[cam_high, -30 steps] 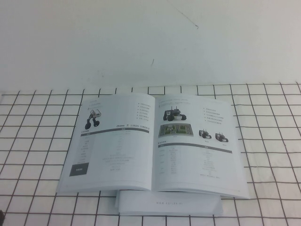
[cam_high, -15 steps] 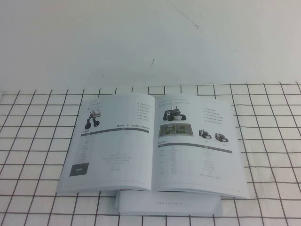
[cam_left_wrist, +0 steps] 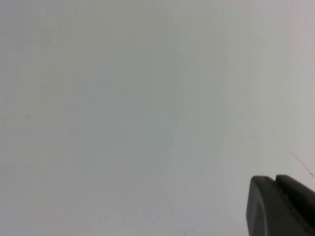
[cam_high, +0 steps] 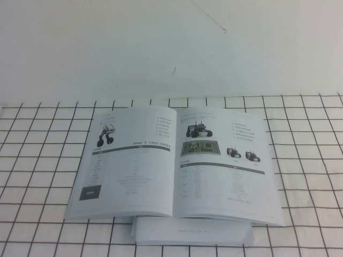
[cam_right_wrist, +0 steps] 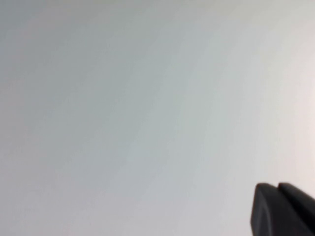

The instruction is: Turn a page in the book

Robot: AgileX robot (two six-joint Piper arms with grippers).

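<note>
Not yet begun, by appearance: the book (cam_high: 174,166) lies open and flat at centre frame in the high view, both sheets settled, no edge lifted. The page (cam_high: 225,166) to be turned sits right of the spine, bearing small black tracked vehicles, a green image and a grey-banded table; untouched, all of the turning left to do. Glossy white stock, thin, large format, slight bow toward the gutter; likely slippery and prone to lifting several sheets together. Rests partly upon a plain white booklet (cam_high: 193,234) at lower centre, on a white cloth with black grid lines (cam_high: 311,155). Left gripper (cam_left_wrist: 283,206) seen only as a dark corner at lower right of the left wrist view, facing blank white surface; pressed together. Right gripper (cam_right_wrist: 285,209) likewise, lower right of the right wrist view; pressed together. Neither visible in the high view, both apparently well apart from the book.
</note>
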